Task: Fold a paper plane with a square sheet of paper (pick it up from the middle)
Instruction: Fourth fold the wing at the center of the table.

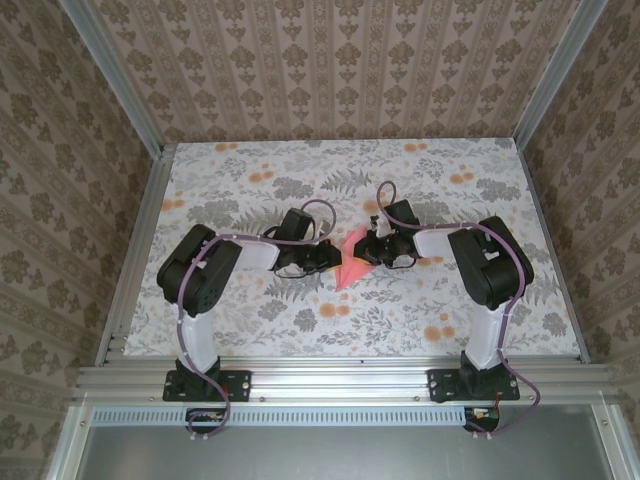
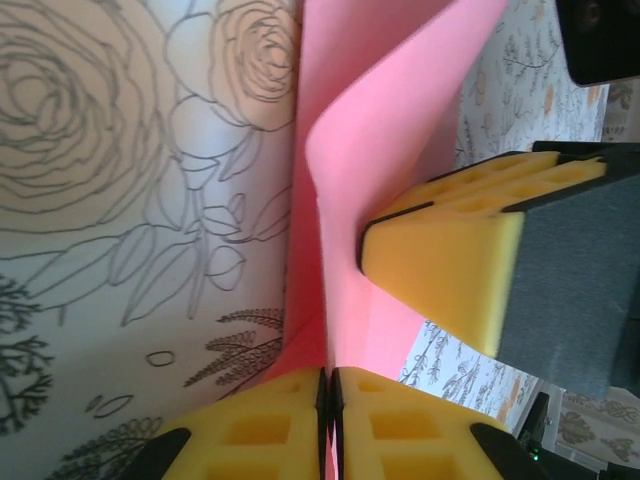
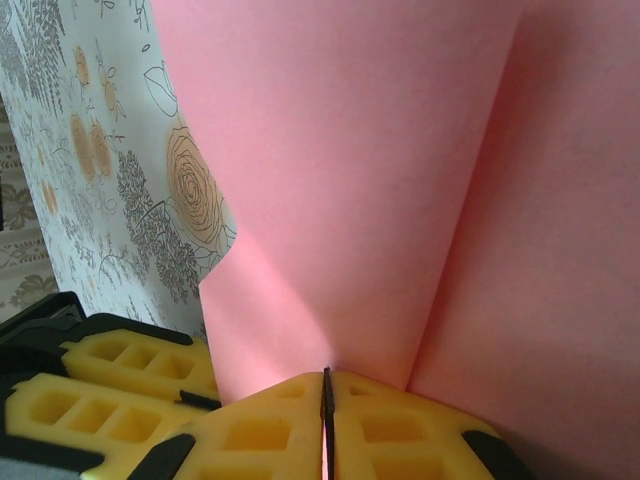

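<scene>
Nearest the lens in the left wrist view: yellow pads of the left gripper [image 2: 328, 425] pressed together on the bottom of the pink sheet [image 2: 340, 180], pinching it at the crease between two upright flaps. Upper ends of both flaps cut off by the frame. Just behind, against the right-hand flap, one yellow fingertip [image 2: 440, 265] of the other arm, its partner hidden behind the paper. Off to the left, flower-print table [image 2: 120, 200].

Much the same from the right wrist: right gripper [image 3: 326, 425] closed tight on the sheet's lower edge, pink paper rising ahead, its top and right edges out of shot. At lower left, yellow fingers [image 3: 110, 385] of the left arm, partly cut off by the corner.

From above, past the two arm bases [image 1: 208, 383] on the aluminium rail [image 1: 330, 378]: both grippers nose to nose at mid-table, sheet held between them and largely covered, a pointed pink corner sticking out toward the near edge. Shape of the fold too small to make out. Beyond, patterned walls [image 1: 330, 60].
</scene>
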Robot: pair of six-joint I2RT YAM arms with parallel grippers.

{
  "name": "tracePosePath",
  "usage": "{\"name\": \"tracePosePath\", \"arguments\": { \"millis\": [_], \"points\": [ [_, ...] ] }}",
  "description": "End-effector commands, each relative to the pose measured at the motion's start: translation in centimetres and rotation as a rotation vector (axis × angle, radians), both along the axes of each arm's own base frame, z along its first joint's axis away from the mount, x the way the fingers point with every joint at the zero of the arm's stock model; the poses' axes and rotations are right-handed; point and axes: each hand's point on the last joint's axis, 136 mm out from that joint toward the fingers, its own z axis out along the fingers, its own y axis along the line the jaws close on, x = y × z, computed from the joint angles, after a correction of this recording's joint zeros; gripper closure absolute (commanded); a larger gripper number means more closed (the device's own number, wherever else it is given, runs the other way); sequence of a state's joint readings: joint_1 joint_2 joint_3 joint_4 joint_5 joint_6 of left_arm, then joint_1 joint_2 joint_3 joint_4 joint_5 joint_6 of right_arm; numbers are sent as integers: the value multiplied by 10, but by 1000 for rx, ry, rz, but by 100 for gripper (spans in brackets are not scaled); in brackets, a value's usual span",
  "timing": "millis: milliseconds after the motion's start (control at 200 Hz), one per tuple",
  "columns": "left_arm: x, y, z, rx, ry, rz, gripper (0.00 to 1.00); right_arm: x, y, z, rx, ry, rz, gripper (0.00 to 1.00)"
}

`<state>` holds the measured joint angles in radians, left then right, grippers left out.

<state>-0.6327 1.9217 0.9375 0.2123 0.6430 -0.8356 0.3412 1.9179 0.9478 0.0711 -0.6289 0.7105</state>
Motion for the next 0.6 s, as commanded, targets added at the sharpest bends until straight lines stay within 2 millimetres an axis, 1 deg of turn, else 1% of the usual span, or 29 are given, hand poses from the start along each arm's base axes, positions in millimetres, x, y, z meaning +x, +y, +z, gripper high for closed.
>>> {"name": "tracePosePath", "arguments": {
  "millis": [0,80,200,250,355,455,595],
  "points": [
    [4,1,-1,-7,-10,-10,90,-1,-2,-3,-21,19,2,88],
    [5,3,-2,-7,-7,-9,91,0,-1,5,-12,7,7,86],
    [6,3,-3,-11,-5,-15,92,1,-2,25,-3,-29,15,84],
    [6,3,-4,-12,-2,-18,93,-1,-2,34,2,-45,17,84],
    [5,2,-7,-13,7,-24,93,-6,-3,44,23,-60,5,84],
    [6,2,-10,-9,12,-24,94,-14,0,46,44,-56,-4,87],
    [5,1,-12,-11,19,-30,94,-27,7,40,44,-38,-8,90]
  ]
}}
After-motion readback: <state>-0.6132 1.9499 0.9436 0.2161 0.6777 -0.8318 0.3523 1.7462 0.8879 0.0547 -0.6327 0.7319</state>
